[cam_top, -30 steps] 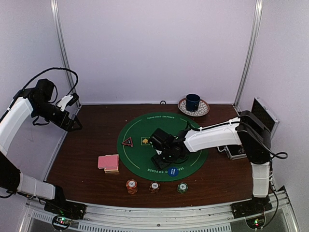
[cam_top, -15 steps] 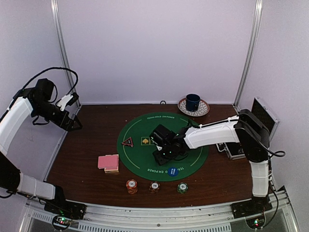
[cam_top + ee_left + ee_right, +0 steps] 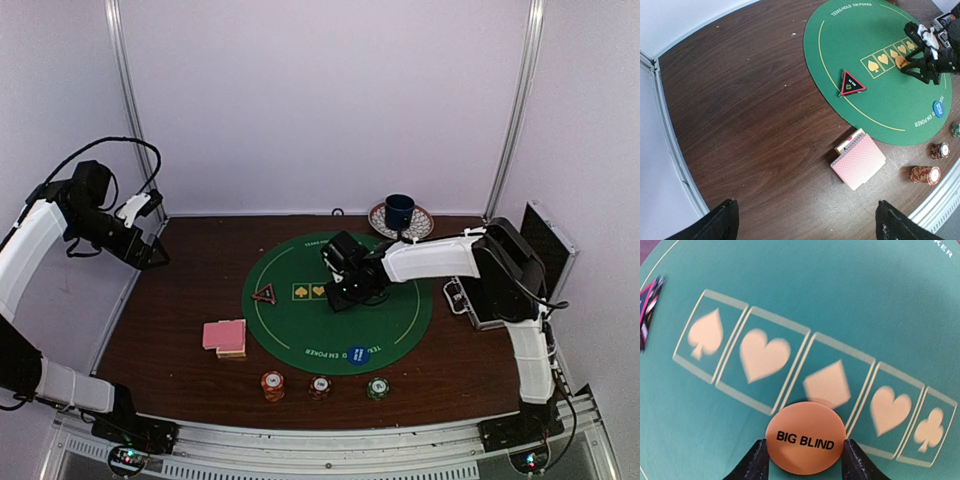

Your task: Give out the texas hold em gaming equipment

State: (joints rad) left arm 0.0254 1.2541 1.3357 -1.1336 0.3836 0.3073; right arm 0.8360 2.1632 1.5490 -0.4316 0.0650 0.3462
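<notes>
Moved farther up the green mat (image 3: pixel 300 330), right gripper (image 3: pixel 805 447) pinches the flat, round orange disc (image 3: pixel 805 435); left gripper (image 3: pixel 807 222) gapes.

The dark brown counter (image 3: pixel 740 100) shows wood grain with a faint sheen. On it, the round green mat (image 3: pixel 890 105) looks like matt cloth, its yellow print lying flat. At the mat's middle, the orange round button disc (image 3: pixel 805 436) is smooth, matt plastic. The right gripper (image 3: pixel 804 445) has black fingers (image 3: pixel 756 462) that look matt too. Off the mat's near-left edge, the pink-backed playing cards (image 3: pixel 858 161) look like smooth card. Behind the mat, the blue mug (image 3: pixel 400 210) is glossy.
</notes>
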